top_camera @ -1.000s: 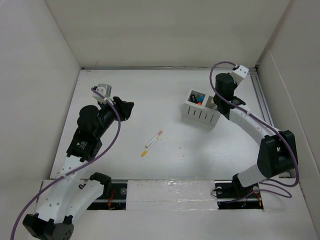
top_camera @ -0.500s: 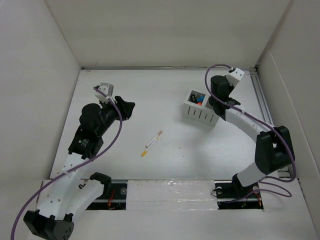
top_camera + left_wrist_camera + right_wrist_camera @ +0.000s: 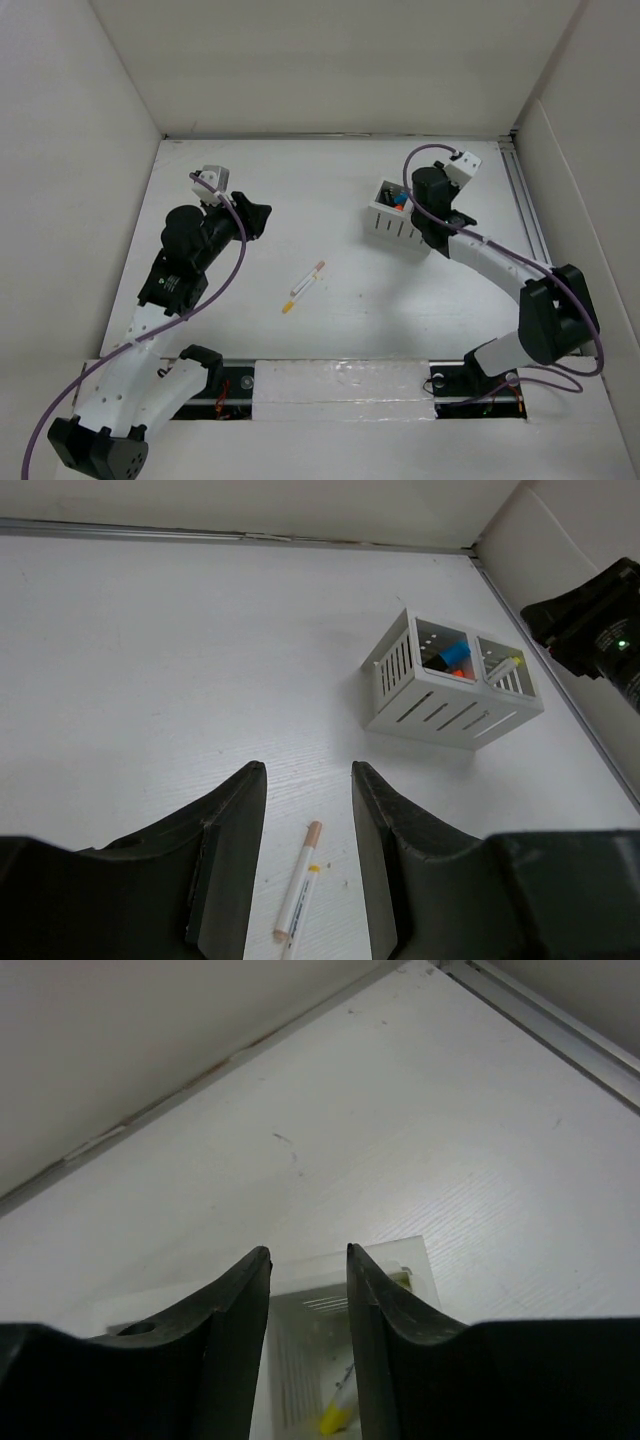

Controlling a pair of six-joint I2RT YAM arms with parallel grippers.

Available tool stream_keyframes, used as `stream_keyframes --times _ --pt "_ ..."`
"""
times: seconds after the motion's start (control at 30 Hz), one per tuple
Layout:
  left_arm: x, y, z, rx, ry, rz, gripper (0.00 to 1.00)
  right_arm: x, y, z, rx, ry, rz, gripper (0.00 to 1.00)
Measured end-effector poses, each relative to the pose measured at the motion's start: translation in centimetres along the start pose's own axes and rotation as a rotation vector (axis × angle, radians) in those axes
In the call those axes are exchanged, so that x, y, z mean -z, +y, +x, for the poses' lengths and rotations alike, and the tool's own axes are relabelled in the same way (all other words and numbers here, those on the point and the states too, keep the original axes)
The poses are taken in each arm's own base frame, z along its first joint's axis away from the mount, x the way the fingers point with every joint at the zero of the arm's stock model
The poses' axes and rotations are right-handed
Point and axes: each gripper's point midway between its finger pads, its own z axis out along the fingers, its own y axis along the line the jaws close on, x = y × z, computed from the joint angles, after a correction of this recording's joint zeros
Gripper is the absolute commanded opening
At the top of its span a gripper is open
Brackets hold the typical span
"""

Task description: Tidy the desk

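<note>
The white desk [image 3: 330, 190] carries a white slotted organizer [image 3: 398, 230] with blue and orange items in its left compartment. My right gripper [image 3: 413, 206] hangs directly over the organizer's right compartment [image 3: 400, 1260]. Its jaws [image 3: 308, 1260] are open, and a yellow-tipped pen [image 3: 335, 1418] lies in the box below them, gripped by nothing. Two white pens lie side by side mid-desk: one tan-capped [image 3: 309, 278], one yellow-tipped [image 3: 289, 304]. My left gripper [image 3: 256, 216] hovers left of them, open and empty [image 3: 308, 780]. The tan-capped pen [image 3: 298, 885] shows on the desk between its fingers.
Upright white wall panels [image 3: 330, 70] enclose the desk at the back and both sides. A metal rail [image 3: 525, 195] runs along the right edge, close behind the organizer. Both arm bases sit at the near edge [image 3: 340, 380].
My right wrist has shifted left and down over the organizer, and its jaws have spread apart. The left arm has barely moved.
</note>
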Motion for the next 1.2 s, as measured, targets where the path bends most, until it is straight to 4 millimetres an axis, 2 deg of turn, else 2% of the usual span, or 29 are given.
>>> stream_keyframes --times 0.1,0.13,0.2,0.23,0.27,0.37,0.43,0.5,0.6,0.63,0.7,0.73,0.77,0.83,0.97,1.1,1.2 --pt "0.0 0.0 0.0 0.000 0.001 0.000 0.36 1.7 1.5 -1.9 -0.050 -0.008 -0.084 0.42" --pt "0.0 0.0 0.0 0.000 0.000 0.000 0.36 2.9 2.7 -2.7 -0.075 -0.005 -0.148 0.30" --pt "0.0 0.0 0.0 0.000 0.000 0.000 0.36 4.0 3.8 -2.9 -0.087 0.007 -0.206 0.15" --pt "0.0 0.0 0.0 0.000 -0.001 -0.001 0.36 4.9 4.9 -2.7 -0.088 0.025 -0.260 0.01" --pt "0.0 0.0 0.0 0.000 0.000 0.000 0.35 6.0 6.1 -2.3 -0.089 0.048 -0.318 0.00" --pt "0.0 0.0 0.0 0.000 -0.001 0.000 0.36 10.2 10.5 1.1 -0.058 0.161 -0.518 0.00" --pt "0.1 0.0 -0.1 -0.001 -0.004 0.000 0.36 13.6 13.1 5.0 -0.002 0.260 -0.640 0.00" --pt "0.1 0.0 -0.1 -0.001 -0.006 -0.003 0.36 17.2 14.8 9.5 0.082 0.366 -0.733 0.00" --pt "0.1 0.0 -0.1 0.000 -0.005 -0.003 0.36 22.1 15.4 15.8 0.226 0.502 -0.823 0.16" --pt "0.1 0.0 -0.1 -0.001 -0.005 -0.004 0.36 23.5 15.4 17.4 0.269 0.537 -0.845 0.31" --pt "0.1 0.1 -0.1 -0.001 -0.006 -0.006 0.36 25.7 15.5 19.8 0.340 0.597 -0.876 0.44" --pt "0.0 0.1 -0.1 -0.001 -0.004 -0.006 0.36 26.7 15.6 20.7 0.362 0.625 -0.894 0.53" --pt "0.0 0.1 -0.1 -0.001 -0.004 -0.006 0.36 27.5 15.8 21.4 0.373 0.646 -0.910 0.57" --pt "0.0 0.1 -0.1 -0.001 -0.004 -0.006 0.36 29.0 16.0 22.5 0.400 0.681 -0.939 0.63" --pt "0.0 0.2 -0.1 -0.001 -0.005 -0.011 0.36 30.9 16.5 24.2 0.431 0.734 -0.962 0.64" --pt "0.0 0.2 -0.1 0.000 -0.004 -0.011 0.36 31.9 16.0 25.8 0.467 0.764 -0.960 0.64" --pt "0.0 0.2 0.0 0.000 -0.003 -0.011 0.36 31.9 15.3 26.8 0.509 0.773 -0.931 0.62"
